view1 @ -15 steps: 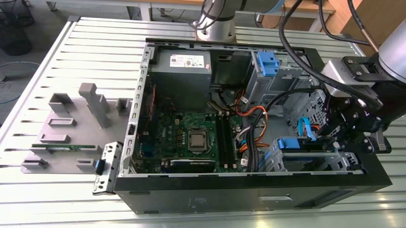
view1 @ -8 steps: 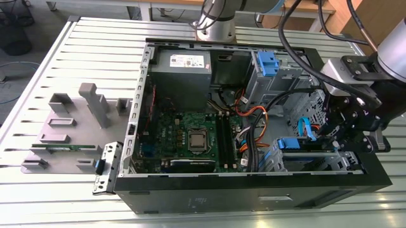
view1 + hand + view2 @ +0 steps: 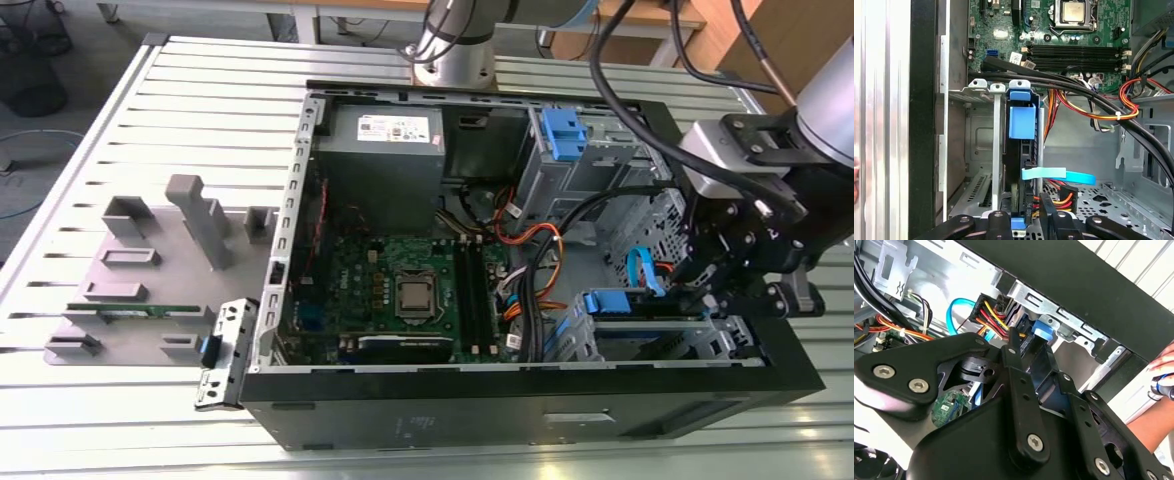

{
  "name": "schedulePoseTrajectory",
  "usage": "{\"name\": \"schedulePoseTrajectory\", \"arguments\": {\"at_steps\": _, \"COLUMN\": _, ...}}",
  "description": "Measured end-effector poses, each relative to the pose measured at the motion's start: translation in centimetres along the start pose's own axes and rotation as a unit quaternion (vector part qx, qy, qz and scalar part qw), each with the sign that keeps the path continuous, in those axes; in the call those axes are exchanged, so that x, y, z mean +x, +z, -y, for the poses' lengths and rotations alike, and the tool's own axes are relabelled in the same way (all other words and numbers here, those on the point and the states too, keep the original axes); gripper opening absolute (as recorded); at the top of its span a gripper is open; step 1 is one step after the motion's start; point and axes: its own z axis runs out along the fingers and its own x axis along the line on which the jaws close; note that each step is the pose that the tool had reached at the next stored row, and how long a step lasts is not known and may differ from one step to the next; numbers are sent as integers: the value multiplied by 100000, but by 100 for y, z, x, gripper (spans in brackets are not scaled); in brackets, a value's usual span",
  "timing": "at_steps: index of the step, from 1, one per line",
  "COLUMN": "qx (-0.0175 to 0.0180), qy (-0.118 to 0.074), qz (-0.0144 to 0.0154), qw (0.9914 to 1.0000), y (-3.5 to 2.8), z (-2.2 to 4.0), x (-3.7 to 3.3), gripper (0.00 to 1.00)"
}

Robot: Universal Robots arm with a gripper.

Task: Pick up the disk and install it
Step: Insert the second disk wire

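The disk [image 3: 1025,165] stands on edge in the metal drive bay [image 3: 979,145] at the open computer case's corner, its blue rail tab [image 3: 1021,120] at the bay's mouth. My gripper [image 3: 1024,220] has a black finger on each side of the disk's connector end and looks open around it. In the second wrist view the gripper [image 3: 1029,352] straddles the same blue tab [image 3: 1041,332]. In the exterior view the gripper [image 3: 714,300] hangs over the bay at the case's right, beside the disk's blue tab [image 3: 607,302].
Black and orange-yellow cable bundles [image 3: 1094,107] and a blue flat cable [image 3: 1059,175] run close to the bay. The motherboard [image 3: 400,290] and grey power supply [image 3: 384,150] fill the case's middle. A grey fixture [image 3: 160,270] stands at the exterior view's left. A person's hand [image 3: 1164,370] is outside the case.
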Motion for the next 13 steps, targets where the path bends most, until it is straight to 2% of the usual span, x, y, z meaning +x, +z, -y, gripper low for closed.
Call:
{"name": "schedulePoseTrajectory", "arguments": {"at_steps": 2, "qx": 2, "qy": -1, "qz": -133, "qw": 100000, "y": 0, "z": 12, "x": -3, "gripper": 36}}
{"name": "schedulePoseTrajectory", "arguments": {"at_steps": 10, "qx": 1, "qy": -1, "qz": -133, "qw": 100000, "y": 0, "z": 14, "x": -3, "gripper": 34}}
{"name": "schedulePoseTrajectory", "arguments": {"at_steps": 12, "qx": 0, "qy": -2, "qz": -139, "qw": 100000, "y": -1, "z": 14, "x": -3, "gripper": 22}}
{"name": "schedulePoseTrajectory", "arguments": {"at_steps": 13, "qx": 1, "qy": 0, "qz": -151, "qw": 100000, "y": -1, "z": 14, "x": -3, "gripper": 22}}
